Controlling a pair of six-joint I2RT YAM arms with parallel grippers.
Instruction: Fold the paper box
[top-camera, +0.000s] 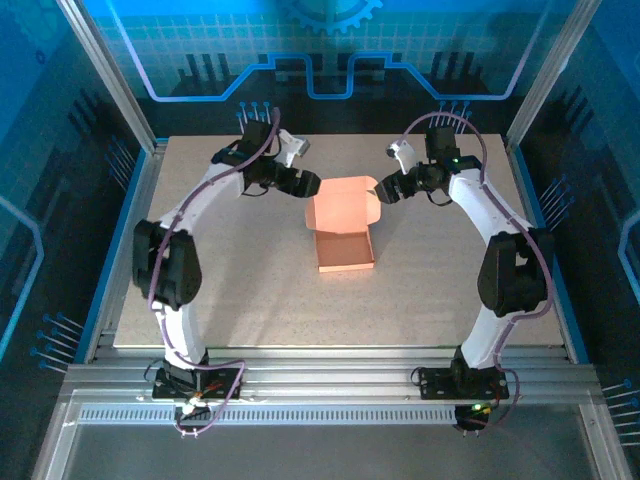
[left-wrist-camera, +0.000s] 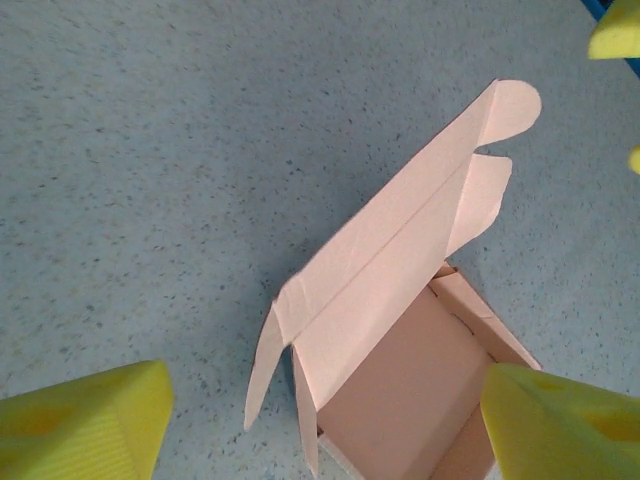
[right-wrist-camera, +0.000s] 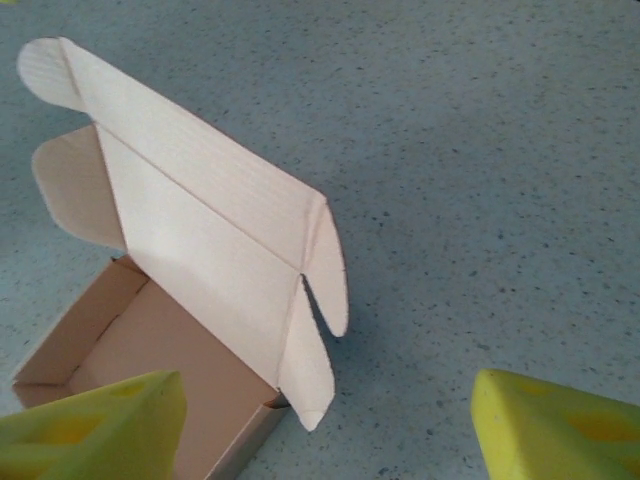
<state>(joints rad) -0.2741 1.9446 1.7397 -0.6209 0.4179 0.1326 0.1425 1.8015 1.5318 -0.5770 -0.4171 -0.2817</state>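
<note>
You've got the paper box (top-camera: 343, 232) mid-table (top-camera: 230, 290), nearer the far edge, w/ tray walls up but lid (top-camera: 340, 205) raised & flaps untucked, so closing's left; left gripper (top-camera: 305, 186) & right gripper (top-camera: 385, 188) flank the lid, both open, empty.

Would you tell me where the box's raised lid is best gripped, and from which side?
Probably the lid near its top fold, pinched across the thin panel at its two ends: left gripper from the left, right gripper from the right. It stands tilted up off the far wall of the tray, both faces are free, and both open grippers flank it.
</note>
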